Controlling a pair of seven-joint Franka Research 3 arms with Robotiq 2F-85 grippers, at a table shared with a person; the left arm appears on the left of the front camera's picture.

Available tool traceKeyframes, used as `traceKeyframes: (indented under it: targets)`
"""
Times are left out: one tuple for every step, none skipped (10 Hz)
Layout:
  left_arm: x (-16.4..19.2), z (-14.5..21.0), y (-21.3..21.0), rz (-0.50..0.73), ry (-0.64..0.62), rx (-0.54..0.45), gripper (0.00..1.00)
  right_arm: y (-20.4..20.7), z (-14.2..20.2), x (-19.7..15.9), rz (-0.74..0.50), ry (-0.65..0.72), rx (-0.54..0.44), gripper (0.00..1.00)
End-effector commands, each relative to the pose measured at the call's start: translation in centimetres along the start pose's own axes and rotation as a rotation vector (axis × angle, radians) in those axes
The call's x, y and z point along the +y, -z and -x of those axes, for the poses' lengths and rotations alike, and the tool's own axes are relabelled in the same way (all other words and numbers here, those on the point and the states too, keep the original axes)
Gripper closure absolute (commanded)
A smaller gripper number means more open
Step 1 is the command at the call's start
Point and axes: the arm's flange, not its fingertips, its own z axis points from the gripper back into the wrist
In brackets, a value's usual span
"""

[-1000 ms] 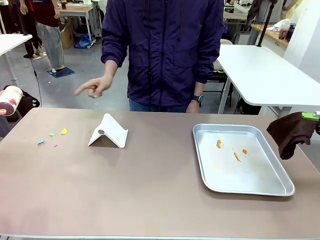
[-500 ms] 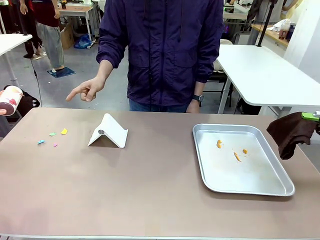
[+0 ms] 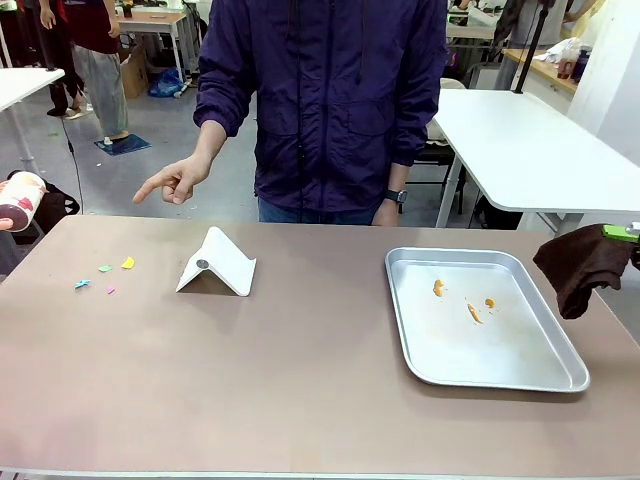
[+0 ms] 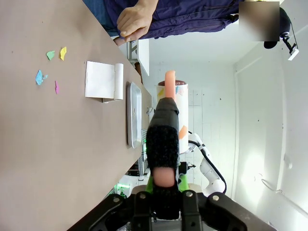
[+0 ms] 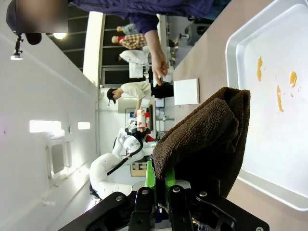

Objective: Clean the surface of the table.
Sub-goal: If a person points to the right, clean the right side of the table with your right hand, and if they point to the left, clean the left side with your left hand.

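Across the front view: wide brownish-taupe matte table (image 3: 300, 390); a person's pointing hand (image 3: 172, 183) hangs over its 11 o'clock edge.
Table, 9 o'clock side: small coloured paper scraps (image 3: 105, 275); white folded card stand (image 3: 218, 264) near them, toward 3 o'clock.
Table, 3 o'clock side: shiny silver metal tray (image 3: 500, 350) with orange smears (image 3: 472, 312).
Left gripper (image 4: 164, 185): jaws clamped on a black-gripped pink handle (image 4: 163, 144) with a white printed cylinder (image 4: 182, 103) beyond it; front view catches the cylinder's end at the 9 o'clock edge.
Right gripper (image 5: 161, 185): jaws closed on a dark brown terry cloth (image 5: 207, 139), off the 3 o'clock edge; wrist view adds the tray behind it.

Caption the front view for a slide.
Person's hand points toward coloured scraps on the table; right gripper holds brown cloth beside stained tray.
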Motion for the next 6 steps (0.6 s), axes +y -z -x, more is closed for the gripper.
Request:
traceKeyframes:
  targets:
    - [0.0,-0.1,0.9,-0.084,0.006,-0.019,0.82,-0.3,0.2,0.2,-0.021,-0.002,0.006,1.0]
    - [-0.1,0.1,1.6,-0.197,0.008,-0.065,0.82,-0.3,0.2,0.2,-0.021,-0.002,0.006,1.0]
    - [0.0,0.2,2.1,-0.272,-0.016,-0.082,0.82,-0.3,0.2,0.2,-0.021,-0.002,0.006,1.0]
    - [0.4,-0.1,2.5,-0.367,-0.031,-0.126,0.82,-0.3,0.2,0.2,-0.021,-0.002,0.006,1.0]
    - [0.9,-0.4,3.0,-0.464,-0.047,-0.163,0.82,-0.3,0.2,0.2,-0.021,-0.002,0.006,1.0]
    - [1.6,-0.7,3.8,-0.538,-0.068,-0.174,0.82,-0.3,0.2,0.2,-0.021,-0.002,0.006,1.0]
